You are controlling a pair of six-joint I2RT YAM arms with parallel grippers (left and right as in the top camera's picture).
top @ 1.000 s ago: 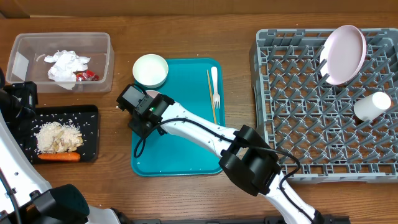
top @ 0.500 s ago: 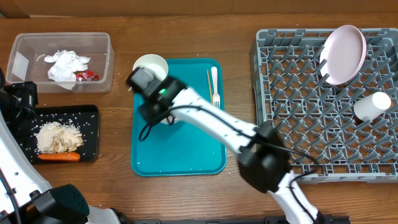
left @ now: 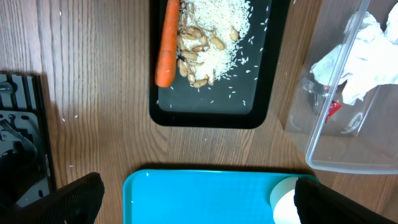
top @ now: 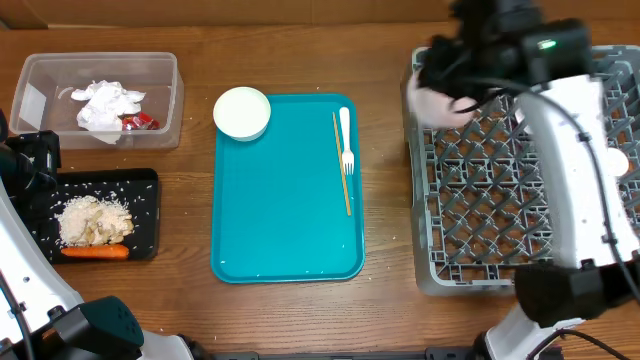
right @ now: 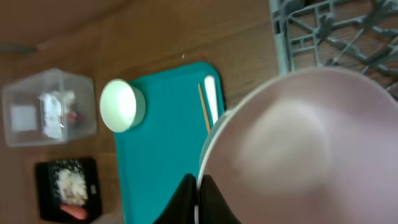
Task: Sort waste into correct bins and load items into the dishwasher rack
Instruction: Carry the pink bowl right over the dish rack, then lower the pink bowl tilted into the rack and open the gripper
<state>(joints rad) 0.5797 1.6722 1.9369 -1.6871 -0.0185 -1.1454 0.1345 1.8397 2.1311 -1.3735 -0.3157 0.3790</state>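
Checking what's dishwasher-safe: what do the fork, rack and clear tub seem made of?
The fork looks like plastic: plain matte white. The rack is probably moulded plastic, a dull grey pegged grid. The tub is clear plastic; the napkins show through its walls.

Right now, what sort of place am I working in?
Probably a staged dish-clearing station, not a real kitchen: a grey dishwasher rack sits on a wooden table beside a teal tray, with a clear tub and a black tray serving as waste bins.
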